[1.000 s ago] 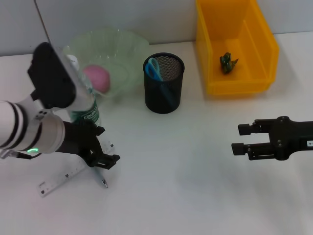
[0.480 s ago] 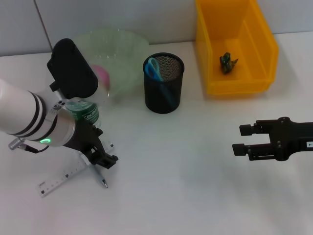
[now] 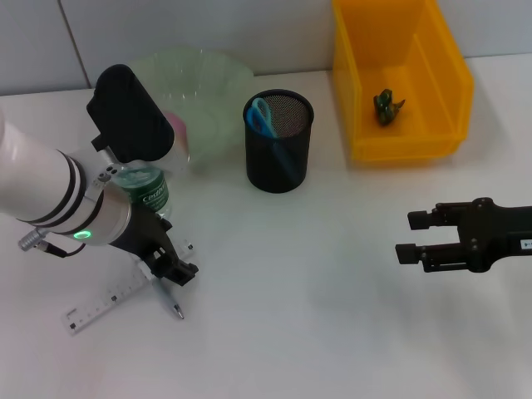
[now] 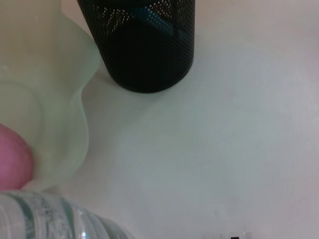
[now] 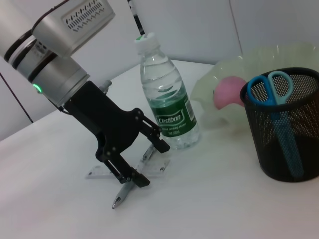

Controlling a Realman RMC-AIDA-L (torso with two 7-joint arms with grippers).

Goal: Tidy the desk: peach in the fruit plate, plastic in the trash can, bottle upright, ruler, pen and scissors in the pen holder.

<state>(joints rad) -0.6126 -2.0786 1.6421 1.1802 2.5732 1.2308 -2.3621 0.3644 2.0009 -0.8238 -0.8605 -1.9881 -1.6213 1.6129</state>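
- The left gripper [image 3: 173,270] sits low at the lower left of the head view, its jaws spread wide over the pen [image 3: 169,298] and the ruler [image 3: 108,301], holding nothing.
- The pen lies on the bench [image 3: 299,299] across the ruler's near end, with its tip pointing toward the bottom edge (the right wrist view shows this best).
- The bottle [image 5: 168,99] stands upright just behind that gripper, white cap on, green label facing forward.
- The peach [image 5: 229,91] rests in the pale green fruit plate [image 3: 216,91] at the upper left, partly hidden by the left arm in the head view.
- The scissors [image 3: 262,116], blue-handled, stand in the black mesh pen holder [image 3: 278,145] near the top centre.
- A dark scrap of plastic [image 3: 386,106] lies inside the yellow trash can [image 3: 432,75] at the upper right.
- The right gripper [image 3: 403,237] hovers at the right edge, jaws apart and empty.
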